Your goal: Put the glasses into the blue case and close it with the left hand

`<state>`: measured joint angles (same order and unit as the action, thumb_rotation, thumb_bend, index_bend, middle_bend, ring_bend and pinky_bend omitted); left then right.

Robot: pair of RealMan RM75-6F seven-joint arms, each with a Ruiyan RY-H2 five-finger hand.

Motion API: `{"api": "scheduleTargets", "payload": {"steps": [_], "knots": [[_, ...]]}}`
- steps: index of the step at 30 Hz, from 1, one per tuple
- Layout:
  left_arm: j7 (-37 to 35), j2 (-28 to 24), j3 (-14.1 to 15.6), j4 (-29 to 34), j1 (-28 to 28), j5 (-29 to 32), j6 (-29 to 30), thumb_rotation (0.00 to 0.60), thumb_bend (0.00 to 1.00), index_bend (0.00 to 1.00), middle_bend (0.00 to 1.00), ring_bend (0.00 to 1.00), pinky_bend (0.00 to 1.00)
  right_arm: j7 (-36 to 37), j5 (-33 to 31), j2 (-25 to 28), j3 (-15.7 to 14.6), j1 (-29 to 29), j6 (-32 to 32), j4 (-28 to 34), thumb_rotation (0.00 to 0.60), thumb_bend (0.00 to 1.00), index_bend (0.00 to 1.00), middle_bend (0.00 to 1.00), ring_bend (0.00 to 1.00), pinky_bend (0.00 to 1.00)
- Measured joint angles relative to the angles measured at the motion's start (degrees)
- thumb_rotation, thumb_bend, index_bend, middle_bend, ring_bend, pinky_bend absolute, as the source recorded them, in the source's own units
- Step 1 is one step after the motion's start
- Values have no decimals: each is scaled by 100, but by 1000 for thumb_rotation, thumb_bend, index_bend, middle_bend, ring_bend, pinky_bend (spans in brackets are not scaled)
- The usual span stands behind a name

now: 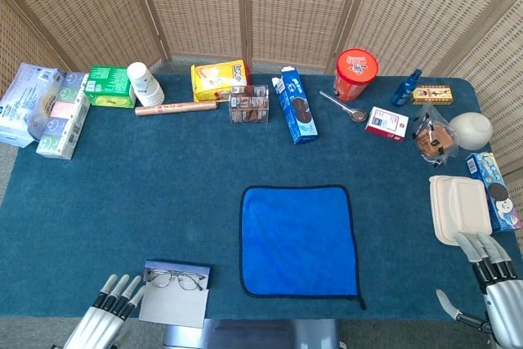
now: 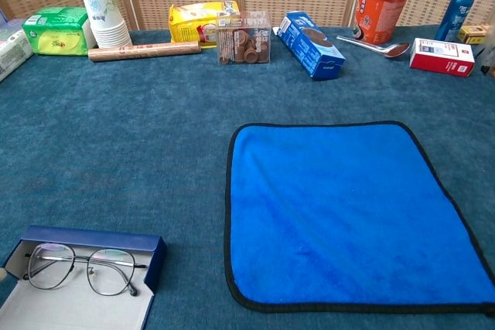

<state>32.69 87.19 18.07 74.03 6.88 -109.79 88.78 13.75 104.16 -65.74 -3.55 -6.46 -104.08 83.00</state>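
Glasses [image 2: 83, 266]: we are seeing them lying inside the open blue case [image 2: 93, 241], left of the blue cloth [image 2: 352, 210].
Left hand [image 1: 106, 316]: hovering just left of the case, fingers released, holding nothing.
Right hand [image 1: 498, 288]: far right of the cloth, fingers extended, empty.

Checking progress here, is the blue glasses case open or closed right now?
Open: the blue case shows the glasses inside, its lid lying flat.

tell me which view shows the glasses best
Chest view: the glasses fill a good part of the frame, both lenses and temples clear, lying in the open blue case. Head view shows them small and thin.
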Motion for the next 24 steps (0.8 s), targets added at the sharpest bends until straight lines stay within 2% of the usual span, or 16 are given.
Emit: {"api": "scheduleTargets", "payload": {"steps": [8, 24], "knots": [[119, 177, -170, -324, -46, -186, 105, 463, 262, 0, 0, 0, 37, 95, 37, 93, -16, -59, -180, -24, 342, 331, 48, 126, 0, 116], [432, 505, -197, -586, -179, -502, -134, 460, 262, 0, 0, 0, 22, 755, -55, 60, -52, -373, -765, -566, 343, 332, 46, 126, 0, 116]]}}
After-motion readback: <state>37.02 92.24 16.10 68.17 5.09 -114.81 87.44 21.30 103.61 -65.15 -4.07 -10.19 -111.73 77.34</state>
